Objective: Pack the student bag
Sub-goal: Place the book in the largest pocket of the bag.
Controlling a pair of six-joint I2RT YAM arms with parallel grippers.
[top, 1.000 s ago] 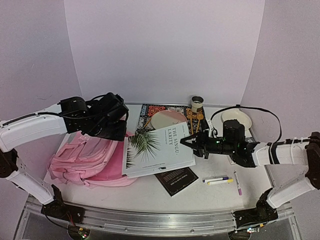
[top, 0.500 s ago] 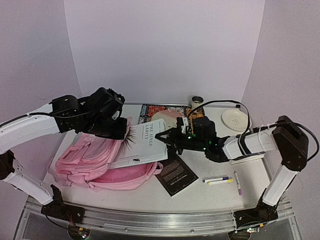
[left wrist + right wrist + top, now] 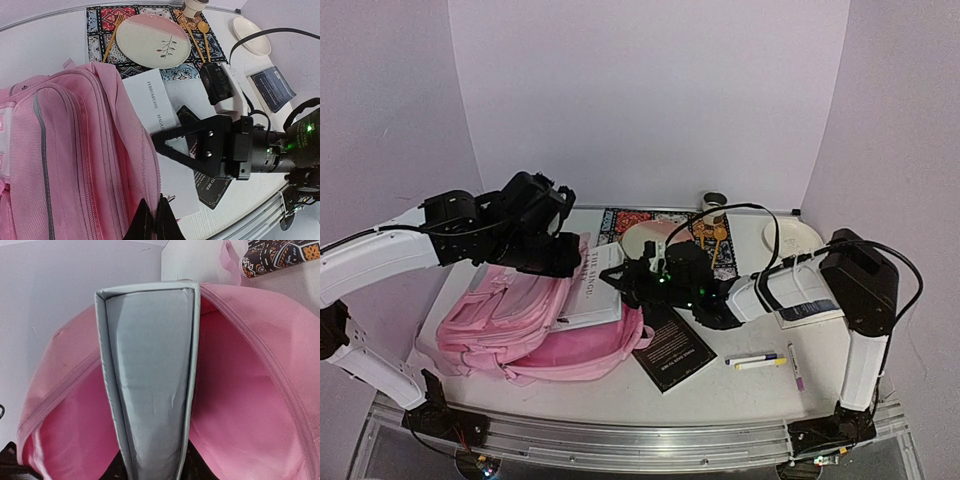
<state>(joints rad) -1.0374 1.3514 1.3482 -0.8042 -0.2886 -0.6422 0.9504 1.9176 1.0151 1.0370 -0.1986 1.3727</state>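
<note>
Student bag at table's 9 o'clock side, mouth facing 3 | left gripper pinched tight on its rim | right gripper clamped on book, long axis 3-to-9, half inside | I push toward 9.

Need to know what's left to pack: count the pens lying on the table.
3, all at the front right of the table: a blue-capped pen, a yellow pen right beside it, and a purple-tipped pen further right. More may be hidden from view.
</note>
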